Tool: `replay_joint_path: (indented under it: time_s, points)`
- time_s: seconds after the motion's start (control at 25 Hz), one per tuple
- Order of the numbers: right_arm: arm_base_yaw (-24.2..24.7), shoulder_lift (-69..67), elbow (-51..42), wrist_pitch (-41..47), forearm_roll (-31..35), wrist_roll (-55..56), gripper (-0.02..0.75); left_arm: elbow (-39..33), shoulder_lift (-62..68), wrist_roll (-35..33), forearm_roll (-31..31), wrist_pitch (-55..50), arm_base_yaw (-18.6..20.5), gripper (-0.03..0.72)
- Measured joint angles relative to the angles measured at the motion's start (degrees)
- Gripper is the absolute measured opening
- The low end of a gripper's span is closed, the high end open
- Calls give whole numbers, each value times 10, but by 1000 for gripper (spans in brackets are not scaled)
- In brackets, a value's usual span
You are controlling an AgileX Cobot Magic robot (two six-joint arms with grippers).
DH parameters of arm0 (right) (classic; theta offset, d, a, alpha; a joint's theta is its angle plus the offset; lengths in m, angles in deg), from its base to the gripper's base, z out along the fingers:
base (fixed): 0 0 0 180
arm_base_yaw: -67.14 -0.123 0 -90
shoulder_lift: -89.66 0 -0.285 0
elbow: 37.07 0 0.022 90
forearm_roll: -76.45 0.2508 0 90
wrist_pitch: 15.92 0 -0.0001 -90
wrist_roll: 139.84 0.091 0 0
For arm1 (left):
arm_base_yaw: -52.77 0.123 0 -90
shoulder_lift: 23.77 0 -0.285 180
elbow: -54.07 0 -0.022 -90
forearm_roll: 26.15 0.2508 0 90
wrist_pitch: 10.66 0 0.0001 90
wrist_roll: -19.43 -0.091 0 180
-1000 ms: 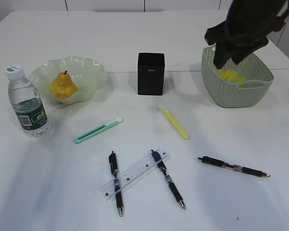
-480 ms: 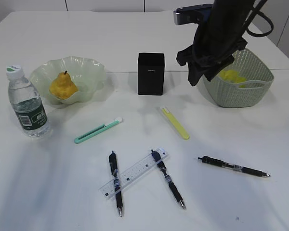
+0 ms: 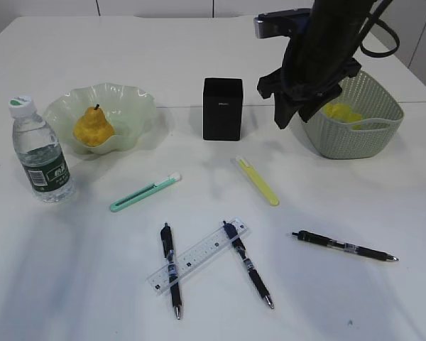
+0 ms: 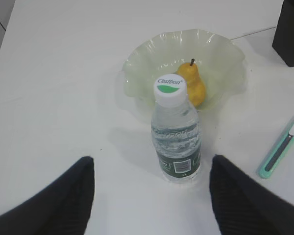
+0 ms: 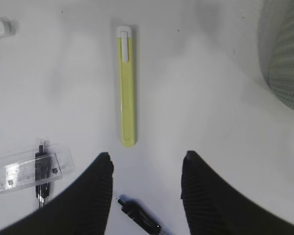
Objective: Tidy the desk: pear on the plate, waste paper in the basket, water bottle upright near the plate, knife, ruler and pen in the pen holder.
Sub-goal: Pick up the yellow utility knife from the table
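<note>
1. The right pincer [image 5: 144,188] hangs above the worktop [image 3: 199,50] with its fingers apart and nothing between them; the yellow knife [image 5: 126,85] lies just ahead of it, well apart from the basket [image 3: 373,138]

2. The left pincer [image 4: 149,196] also stands apart and empty, hovering in front of the water bottle [image 4: 176,132], which is upright just beside the plate [image 4: 225,54]

3. The pear [image 3: 93,127] sits on the plate and the waste paper [image 3: 341,111] lies in the basket, so those parts look done; the knives, ruler and pens are not yet in the pen holder [image 3: 222,108]

4. Likely risk: the yellow knife is thin and lies flat, so a descent that is slightly off-centre or skewed could make the fingers push it sideways or pinch only its edge, and it may then slip

5. The teal knife [image 3: 143,194] lies apart from the rest, but the ruler [image 3: 197,256] rests across two pens [image 3: 170,268]; lifting one of these could drag or flick the others

6. A third pen [image 3: 344,246] lies alone to the right

7. The pen holder is narrow and light-looking; a long item lowered at a tilt could catch its rim and tip it
</note>
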State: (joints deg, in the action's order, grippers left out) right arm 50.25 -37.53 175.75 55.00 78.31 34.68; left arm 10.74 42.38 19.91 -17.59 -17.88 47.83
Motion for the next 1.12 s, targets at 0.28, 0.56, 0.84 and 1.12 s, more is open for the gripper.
replay_joint_path:
  time_s: [0.28,0.56,0.84,1.12]
  points:
    - [0,-35,30,0,1,0,416,0,0,0,0,-5,0,520]
    - [-1,-92,114,0,20,-41,435,0,0,0,0,-6,0,520]
    - [-16,-138,148,0,28,-62,437,0,0,0,0,-7,0,520]
    - [-17,-166,149,0,28,-63,438,0,0,0,0,-7,0,519]
